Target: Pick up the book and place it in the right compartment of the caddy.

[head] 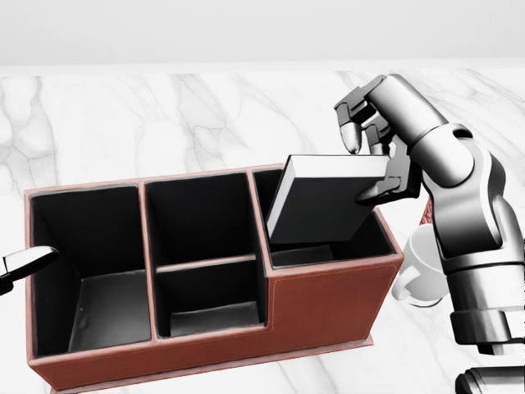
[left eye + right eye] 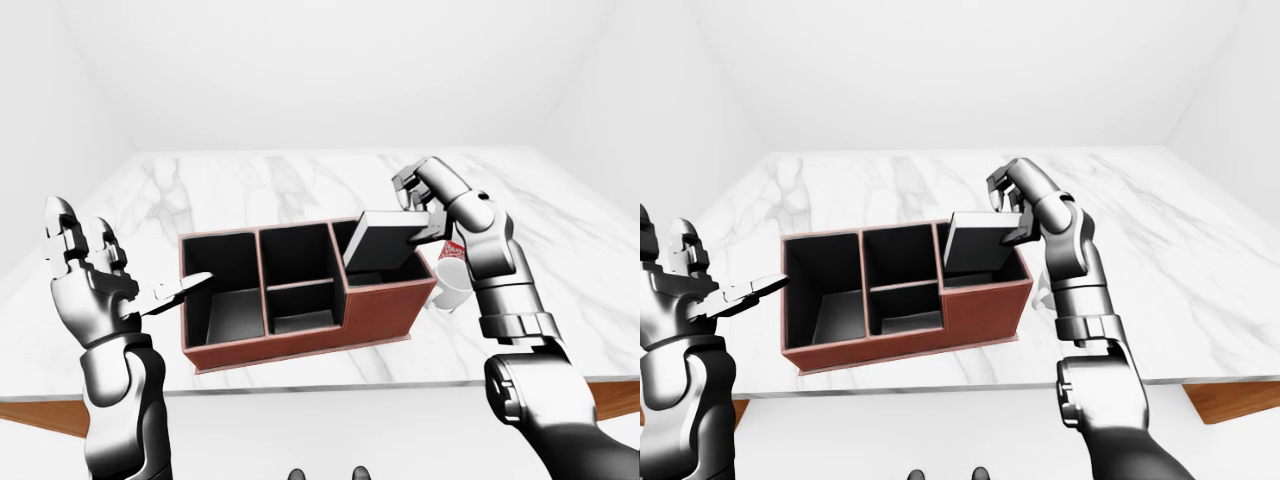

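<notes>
- Book (image 1: 316, 209): a dark, flat slab with a pale edge along its top, tilted so that edge leans toward the right hand (image 1: 373, 152); its lower part is already down inside the right compartment of the caddy (image 1: 328, 308), below and to the left of that hand
- Step in hand, as I judge it: the placing itself, near its finish, with the book lowered in but not yet let go
- Next move, as I judge it: the fingers need to spread so the book drops or settles fully, then the hand must lift straight up, clear of the caddy wall and of the mug (image 1: 420, 275) that stands just below the wrist
- Surface (image 2: 300, 190): white marble spreading well beyond the hand on every side, carrying the caddy and the mug
- Caddy: reddish-brown outside and black within, its three sections running leftward from the right hand, the middle one split by a cross wall
- Right hand: fingers curled over the book's upper right corner, thumb under and fingertips over, pinching it
- Left hand (image 2: 110, 275): far across the caddy from the right hand, fingers spread, one of them reaching over the caddy's left rim, holding nothing
</notes>
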You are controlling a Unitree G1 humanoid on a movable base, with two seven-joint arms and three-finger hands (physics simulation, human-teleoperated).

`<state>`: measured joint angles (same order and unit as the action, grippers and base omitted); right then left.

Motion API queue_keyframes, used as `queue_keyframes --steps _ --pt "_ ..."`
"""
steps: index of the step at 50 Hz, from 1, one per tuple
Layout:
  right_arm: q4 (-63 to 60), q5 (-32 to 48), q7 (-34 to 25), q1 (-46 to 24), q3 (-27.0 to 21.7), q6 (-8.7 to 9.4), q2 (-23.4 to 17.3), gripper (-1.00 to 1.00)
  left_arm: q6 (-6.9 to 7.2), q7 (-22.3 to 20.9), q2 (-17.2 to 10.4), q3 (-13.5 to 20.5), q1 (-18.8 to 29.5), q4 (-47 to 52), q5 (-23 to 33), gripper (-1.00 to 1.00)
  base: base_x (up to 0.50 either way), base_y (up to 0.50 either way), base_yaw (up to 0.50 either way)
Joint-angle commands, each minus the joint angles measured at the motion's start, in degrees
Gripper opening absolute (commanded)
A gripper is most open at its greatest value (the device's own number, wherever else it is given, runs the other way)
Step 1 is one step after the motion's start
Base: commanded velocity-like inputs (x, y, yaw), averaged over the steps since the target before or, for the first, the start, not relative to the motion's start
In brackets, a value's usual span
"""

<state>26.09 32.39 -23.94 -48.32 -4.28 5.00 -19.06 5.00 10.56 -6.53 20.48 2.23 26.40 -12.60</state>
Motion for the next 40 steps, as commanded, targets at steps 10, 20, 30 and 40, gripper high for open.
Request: queue_keyframes --steps 10,20,30,40 --pt "7.2 -0.8 3.8 -1.0 -0.8 0.00 -0.3 -1.00 0.00 -0.1 0.1 -0.1 0.0 -0.4 0.2 1.00 0.00 0.00 0.00" --pt "8.1 -0.7 4.2 -1.0 -0.5 0.00 -0.1 -0.55 0.00 0.1 0.1 -0.2 -0.1 0.0 0.2 1.00 0.00 0.00 0.00" --pt "8.1 -0.6 4.0 -1.1 -0.6 0.00 -0.1 1.00 0.00 -0.1 0.2 -0.3 -0.1 -0.5 0.4 1.00 0.00 0.00 0.00" --pt "7.1 -0.6 4.0 -0.8 -0.7 0.00 -0.1 1.00 0.00 -0.1 0.2 -0.3 -0.2 -0.5 0.4 1.00 0.00 0.00 0.00"
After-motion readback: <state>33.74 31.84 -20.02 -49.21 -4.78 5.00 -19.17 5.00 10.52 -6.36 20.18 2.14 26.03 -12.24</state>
